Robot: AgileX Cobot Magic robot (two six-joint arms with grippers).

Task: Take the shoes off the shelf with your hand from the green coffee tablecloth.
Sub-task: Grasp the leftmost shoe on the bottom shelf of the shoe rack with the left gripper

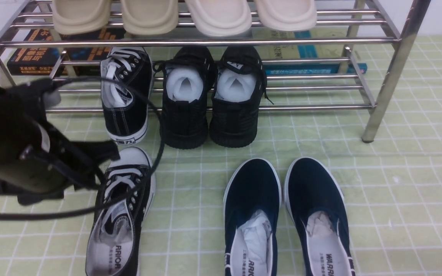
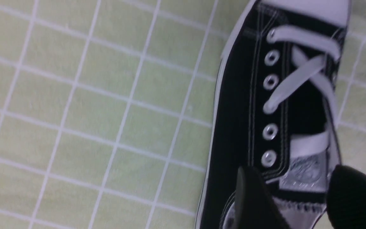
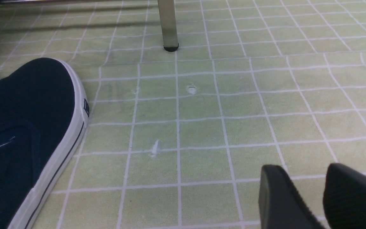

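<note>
One black canvas sneaker point(image 1: 118, 214) with white laces and toe cap lies on the green grid tablecloth point(image 1: 397, 191) at the front left. Its mate point(image 1: 126, 96) stands on the lower tier of the steel shelf point(image 1: 205, 42), heel toward me. My left gripper point(image 1: 94, 165) hovers just over the laces of the sneaker on the cloth. In the left wrist view this gripper point(image 2: 297, 190) is open, its fingers either side of the tongue of that sneaker point(image 2: 265, 105), not clamping it. My right gripper point(image 3: 310, 190) is open and empty above bare cloth; it is out of the front view.
Two all-black sneakers point(image 1: 211, 99) stuffed with white paper stand on the lower tier beside the canvas one. Navy slip-ons point(image 1: 282, 218) lie on the cloth at the front centre. Beige slippers point(image 1: 182, 15) fill the top tier. A shelf leg point(image 3: 167, 25) stands ahead of the right gripper.
</note>
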